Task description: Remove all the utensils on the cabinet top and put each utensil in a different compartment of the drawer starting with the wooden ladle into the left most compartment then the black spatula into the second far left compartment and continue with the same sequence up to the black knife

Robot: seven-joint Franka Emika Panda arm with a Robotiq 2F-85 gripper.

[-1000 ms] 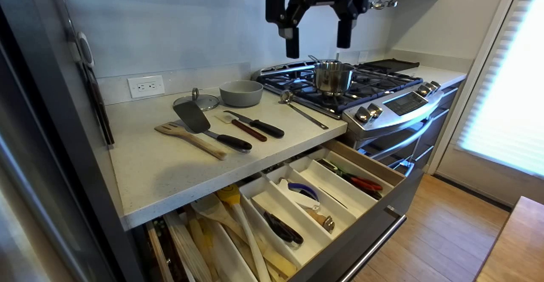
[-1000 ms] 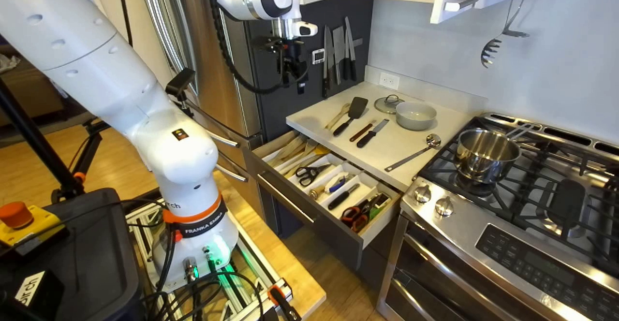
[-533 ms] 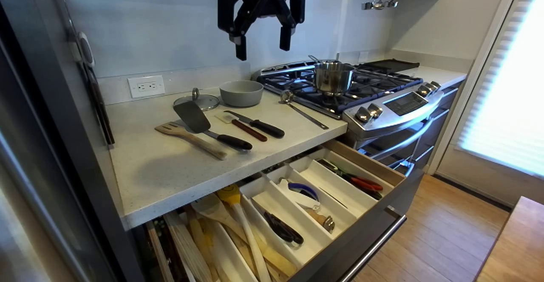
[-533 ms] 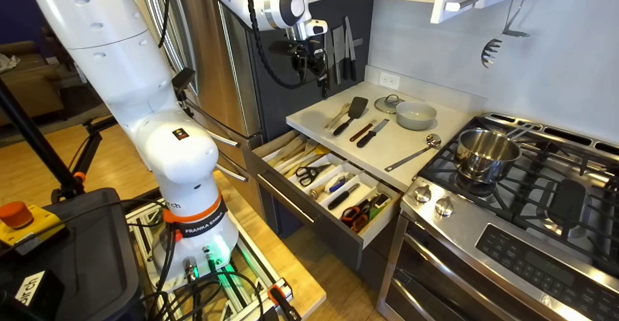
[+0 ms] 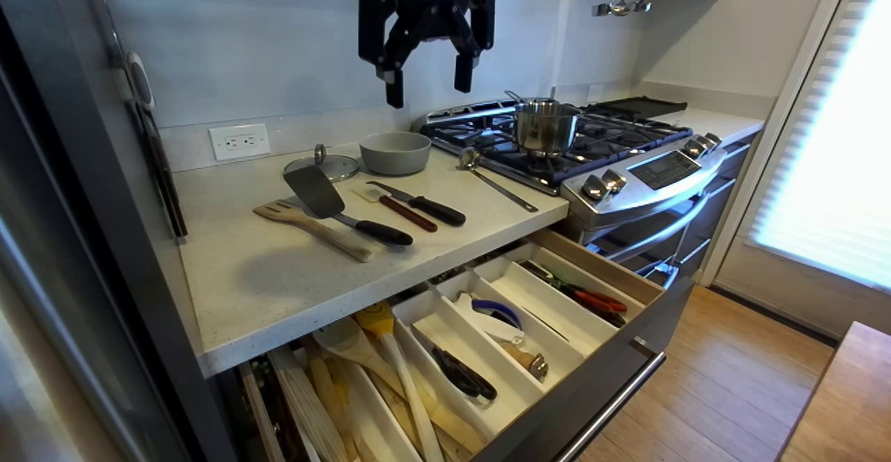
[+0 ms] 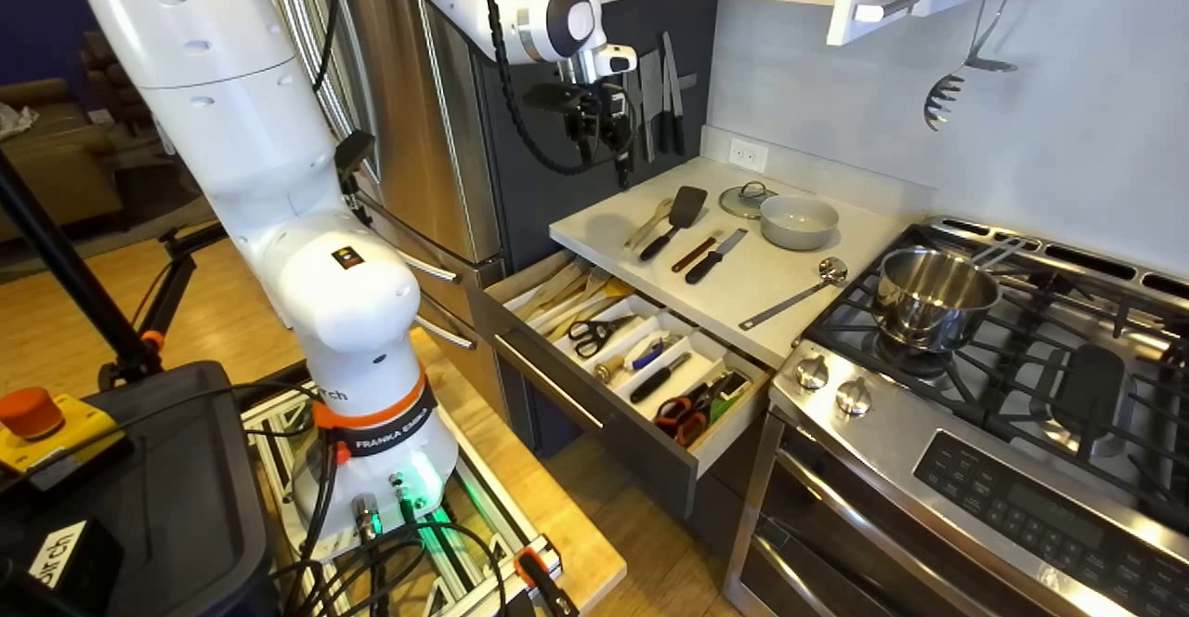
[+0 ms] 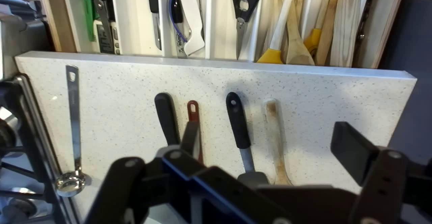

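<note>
A slotted wooden utensil point(image 5: 310, 225), a black spatula point(image 5: 317, 192), a red-handled tool point(image 5: 409, 214) and a black-handled knife point(image 5: 440, 210) lie side by side on the countertop. A metal ladle point(image 5: 501, 189) lies apart near the stove. The drawer point(image 6: 641, 450) below is pulled out, with white dividers. My gripper point(image 5: 429, 90) is open and empty, high above the counter, pointing down. In the wrist view, the wooden handle point(image 7: 274, 126) and spatula handle point(image 7: 238, 119) show between the fingers point(image 7: 268, 138); their heads are partly hidden by the gripper body.
The drawer compartments hold wooden spoons, scissors point(image 6: 587, 336) and other tools. A grey bowl point(image 5: 395, 154) and a glass lid point(image 5: 334, 167) stand at the counter's back. The stove with a steel pot point(image 5: 546, 128) adjoins. A dark panel with knives borders the counter's far side.
My gripper has travelled over the counter, away from the stove side toward the wooden utensil and spatula, and has dipped slightly in the last half second. It stays open. The utensils have not moved.
</note>
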